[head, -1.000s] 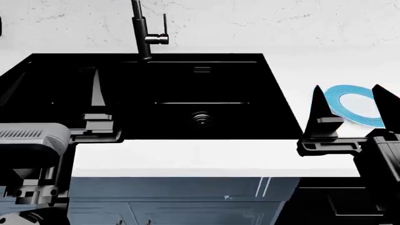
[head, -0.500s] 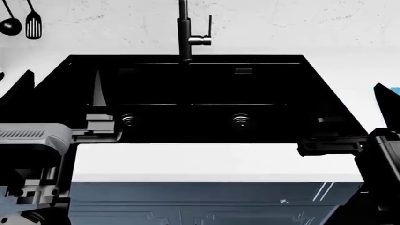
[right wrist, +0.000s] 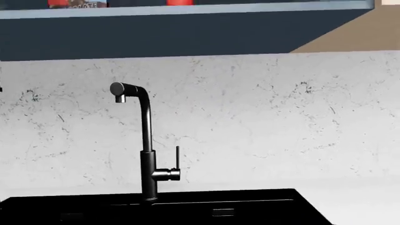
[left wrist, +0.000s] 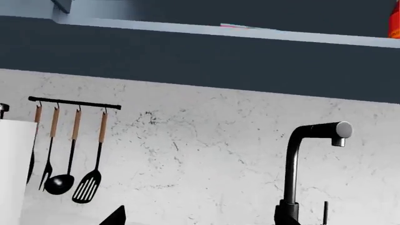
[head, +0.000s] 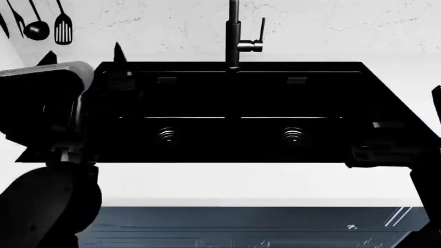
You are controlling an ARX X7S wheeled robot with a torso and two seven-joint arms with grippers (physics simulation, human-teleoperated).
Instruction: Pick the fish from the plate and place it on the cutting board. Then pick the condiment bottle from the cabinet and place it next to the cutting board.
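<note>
Kitchen worktop in white (head: pixel 241 183) carries a black double-basin sink (head: pixel 227 111) with a black single-lever faucet (head: pixel 236 36) behind it, against a white marbled backsplash (right wrist: pixel 281 117); four wooden-handled utensils on a black rail (left wrist: pixel 72 140) hang ahead of the left pincer. The left pincer (head: pixel 82 54) is held high beside the sink with its fingers apart and nothing between them. The right pincer (head: pixel 406 111) sits low by the sink's near right corner, also apart and empty as far as can be judged, since one finger is largely lost against the black basin. No view shows the fish, the plate or the cutting board, so their positions, and whether the fish step is complete, cannot be told. Above and ahead of both pincers runs a dark blue wall cabinet shelf (right wrist: pixel 156 33). Red containers (right wrist: pixel 75 3) stand on it, and a red sliver (left wrist: pixel 395 21) shows at the frame edge, well above the left pincer. Which of these is the condiment bottle cannot be told. Judged step: transit or search, with no grasp under way. The next move calls for bringing the target into view, then aligning an open pincer around it before closing.
</note>
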